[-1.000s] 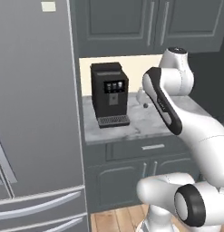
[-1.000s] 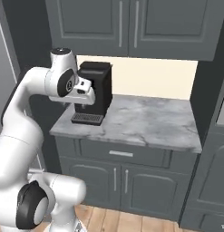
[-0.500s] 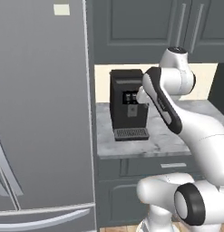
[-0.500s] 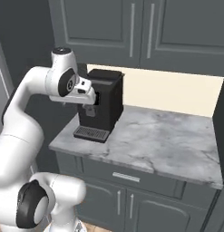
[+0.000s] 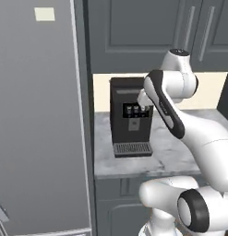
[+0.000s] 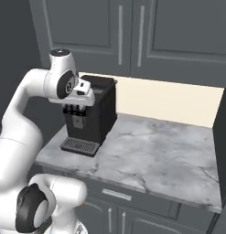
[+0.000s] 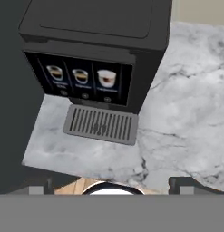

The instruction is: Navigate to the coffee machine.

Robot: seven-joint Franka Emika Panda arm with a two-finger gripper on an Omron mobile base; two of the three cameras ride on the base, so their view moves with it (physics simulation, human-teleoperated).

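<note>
- Left base view is showing a tall grey refrigerator [image 5: 39, 120] standing just left of the coffee machine [image 5: 129, 115], with a dark panel between it and the end of the worktop.
- Dark grey upper cabinets [image 6: 132, 36] are hanging above the coffee machine; matching lower cabinets [image 6: 146, 215] are sitting under the worktop.
- The marbled grey worktop [image 6: 164, 160] is carrying the coffee machine at its left end, against the cream back wall [image 6: 174, 103].
- The coffee machine is standing upright, its panel of three cup pictures [image 7: 81, 79] facing the robot, its grey ridged drip tray [image 7: 102, 123] lying at its foot.
- The fingers [image 7: 113, 186] are hovering in front of and above the coffee machine, with the tips standing wide apart and nothing between them.
</note>
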